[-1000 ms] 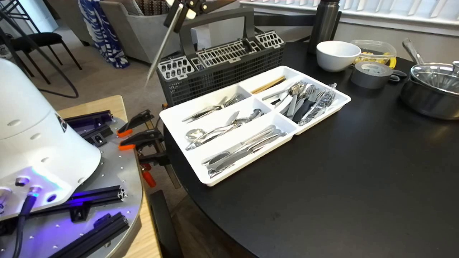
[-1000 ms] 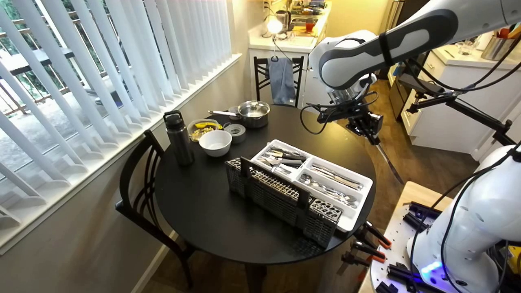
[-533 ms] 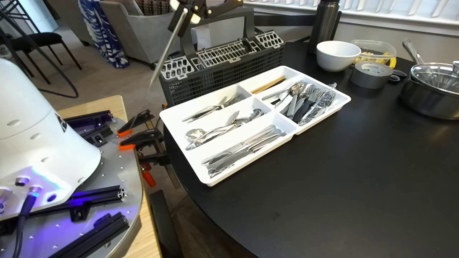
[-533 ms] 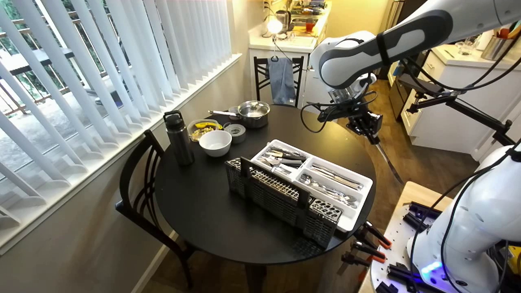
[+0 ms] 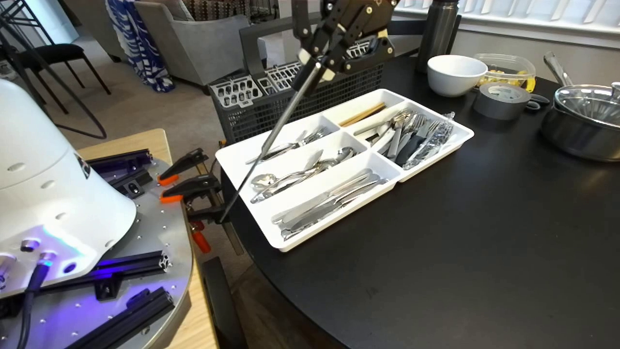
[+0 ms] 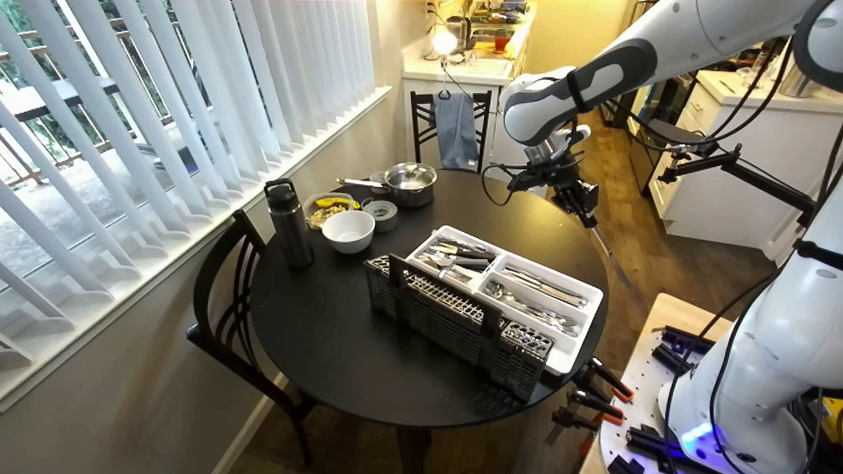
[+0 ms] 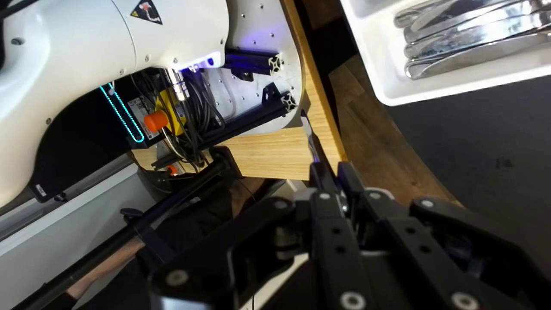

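A knife (image 7: 314,144) pinched in the black gripper (image 7: 335,178)

It juts out, slim and shiny, in front of the wooden tabletop (image 7: 267,155) that bears the robot's white base (image 7: 181,34). Over at upper right, more knives (image 7: 469,41) lie side by side in a white tray (image 7: 434,88); at lower left I spot somebody's bare forearm (image 7: 107,263).

Gotta be someone's home, dining spot: round black table (image 6: 316,336) with a black chair (image 6: 245,230) pulled up, vertical blinds (image 6: 309,72) on the left in an exterior view. Kitchen counter (image 6: 425,69) at the far end, white cabinets (image 6: 784,145) off to the right, plus a grey sofa (image 5: 198,43) on carpet (image 5: 145,111), far left in an exterior view.
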Controlling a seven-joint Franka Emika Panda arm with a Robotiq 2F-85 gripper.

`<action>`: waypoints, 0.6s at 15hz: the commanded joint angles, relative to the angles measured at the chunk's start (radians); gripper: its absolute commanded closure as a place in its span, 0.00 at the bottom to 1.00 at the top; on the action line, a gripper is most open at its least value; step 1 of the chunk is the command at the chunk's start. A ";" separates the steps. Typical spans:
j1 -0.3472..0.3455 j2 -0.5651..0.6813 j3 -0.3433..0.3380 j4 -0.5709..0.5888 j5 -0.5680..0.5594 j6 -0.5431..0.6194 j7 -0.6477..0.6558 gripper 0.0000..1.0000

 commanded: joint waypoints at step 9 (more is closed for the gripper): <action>0.026 0.203 -0.024 0.271 -0.053 -0.028 0.044 0.98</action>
